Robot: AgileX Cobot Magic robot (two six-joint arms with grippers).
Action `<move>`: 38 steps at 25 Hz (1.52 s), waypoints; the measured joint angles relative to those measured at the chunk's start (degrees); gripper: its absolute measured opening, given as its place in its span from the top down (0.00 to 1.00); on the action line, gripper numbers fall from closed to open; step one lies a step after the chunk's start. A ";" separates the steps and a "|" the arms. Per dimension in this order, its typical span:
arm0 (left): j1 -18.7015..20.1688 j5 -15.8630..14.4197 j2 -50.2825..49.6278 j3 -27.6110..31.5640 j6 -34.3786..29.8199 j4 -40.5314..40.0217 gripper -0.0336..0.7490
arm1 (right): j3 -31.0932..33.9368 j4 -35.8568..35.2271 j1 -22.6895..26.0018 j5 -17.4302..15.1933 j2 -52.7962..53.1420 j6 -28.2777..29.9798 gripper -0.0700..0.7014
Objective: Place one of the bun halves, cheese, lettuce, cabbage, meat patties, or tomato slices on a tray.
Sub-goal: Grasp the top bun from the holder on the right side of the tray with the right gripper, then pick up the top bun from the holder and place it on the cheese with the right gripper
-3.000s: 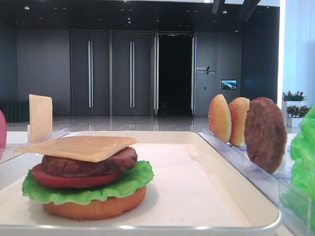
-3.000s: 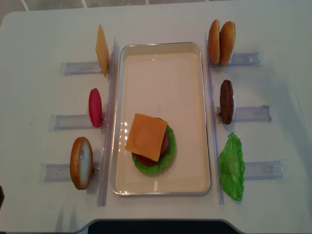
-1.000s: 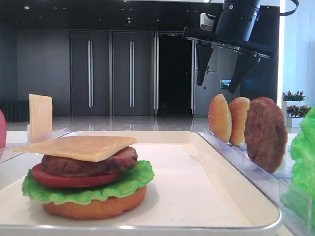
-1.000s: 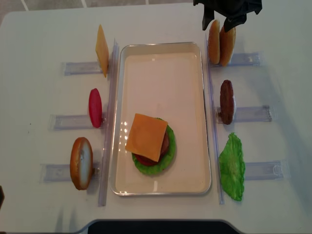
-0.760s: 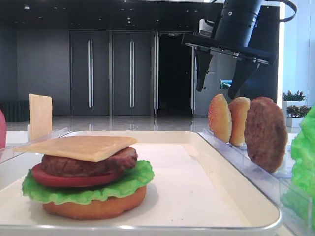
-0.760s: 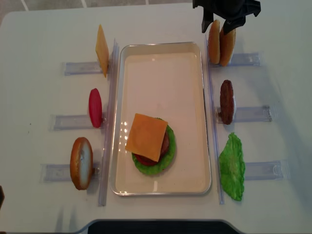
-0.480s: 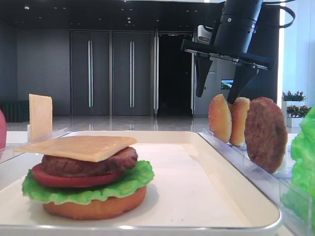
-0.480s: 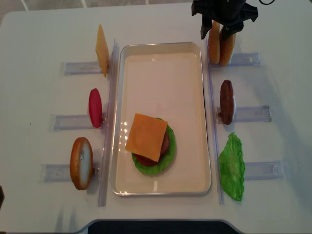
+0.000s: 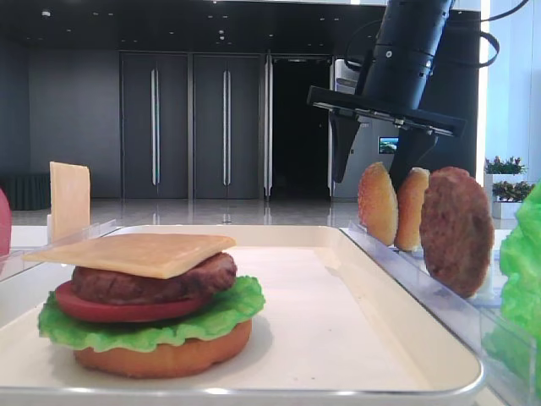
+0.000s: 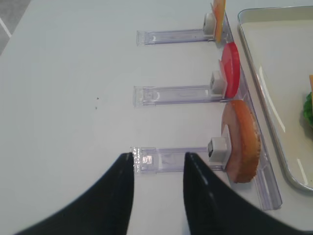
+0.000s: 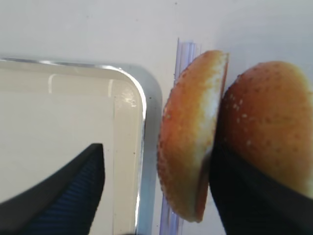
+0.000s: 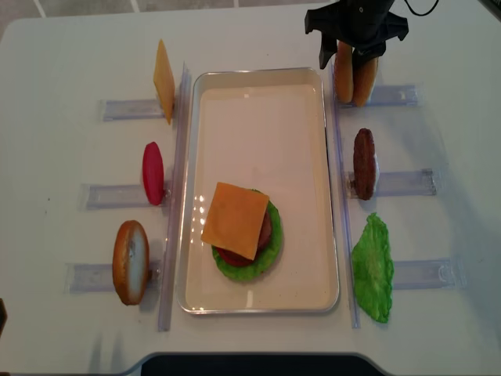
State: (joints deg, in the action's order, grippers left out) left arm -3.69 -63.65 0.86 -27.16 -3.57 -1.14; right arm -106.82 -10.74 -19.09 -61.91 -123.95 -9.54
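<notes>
Two sesame bun halves stand on edge in a clear rack right of the tray, the inner one (image 12: 343, 77) (image 11: 188, 147) and the outer one (image 12: 365, 78) (image 11: 269, 122). My right gripper (image 12: 341, 56) (image 9: 378, 165) (image 11: 156, 166) is open and straddles the inner bun half: one finger hangs over the tray rim, the other sits between the two halves. The white tray (image 12: 258, 86) holds a stack topped with cheese (image 12: 235, 220). My left gripper (image 10: 157, 159) is open over bare table beside a rack.
Right-side racks hold a meat patty (image 12: 363, 163) and lettuce (image 12: 373, 268). Left-side racks hold a cheese slice (image 12: 163, 81), a tomato slice (image 12: 153, 172) and an orange-brown bun piece (image 12: 131, 262) (image 10: 242, 147). Clear strips border both long sides of the tray.
My right gripper has come down from above onto the bun halves and now straddles the inner one, still open. Nothing else moved.
</notes>
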 joint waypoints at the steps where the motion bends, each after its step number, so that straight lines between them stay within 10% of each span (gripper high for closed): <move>1: 0.00 0.00 0.00 0.00 0.00 0.00 0.62 | 0.00 0.00 0.00 0.11 -0.11 0.11 0.30; 15: 0.00 0.00 0.00 0.00 0.00 0.00 0.62 | -0.01 1.64 0.25 0.05 -0.40 0.36 0.62; 38: 0.00 0.00 0.00 0.00 0.00 0.00 0.62 | -0.06 0.66 -0.54 -6.69 13.50 0.53 0.63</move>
State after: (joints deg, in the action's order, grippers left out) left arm -3.69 -63.65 0.86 -27.16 -3.57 -1.14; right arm -106.88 -10.08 -19.63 -68.60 -110.45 -9.01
